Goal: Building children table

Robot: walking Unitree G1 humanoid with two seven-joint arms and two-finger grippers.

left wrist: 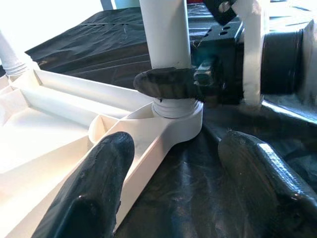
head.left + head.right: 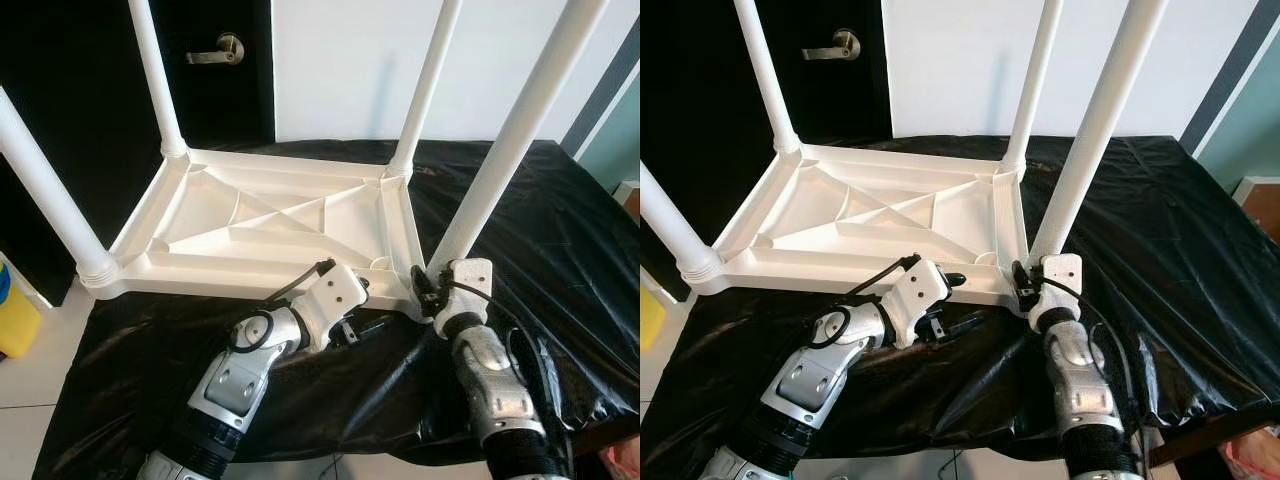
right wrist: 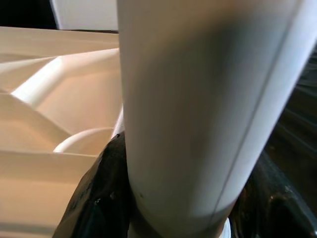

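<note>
A white plastic children's table [image 2: 270,225] lies upside down on a black sheet [image 2: 560,220]. All its legs stand upright in the corner sockets. My right gripper [image 3: 183,208] is shut on the near right leg [image 2: 500,150] just above its socket. One of its fingers [image 1: 168,83] wraps the leg's base. My left gripper [image 1: 173,168] is open at the table's front rim, close to that same corner. One left finger [image 1: 94,188] is over the rim and the other [image 1: 262,173] is over the sheet.
The other legs rise at the far left [image 2: 155,75], far right [image 2: 430,80] and near left [image 2: 40,190]. A black door with a lever handle [image 2: 218,50] stands behind. A yellow container [image 2: 15,315] sits on the floor at the left.
</note>
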